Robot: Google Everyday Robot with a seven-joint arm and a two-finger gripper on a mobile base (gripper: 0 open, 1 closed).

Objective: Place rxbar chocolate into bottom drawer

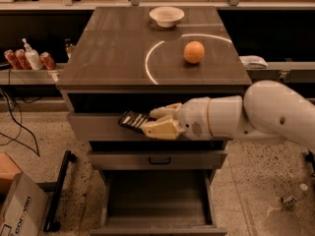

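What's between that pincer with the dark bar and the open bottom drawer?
In the camera view, only the middle drawer's front with its black handle; the pincer holds the rxbar chocolate before the top drawer.
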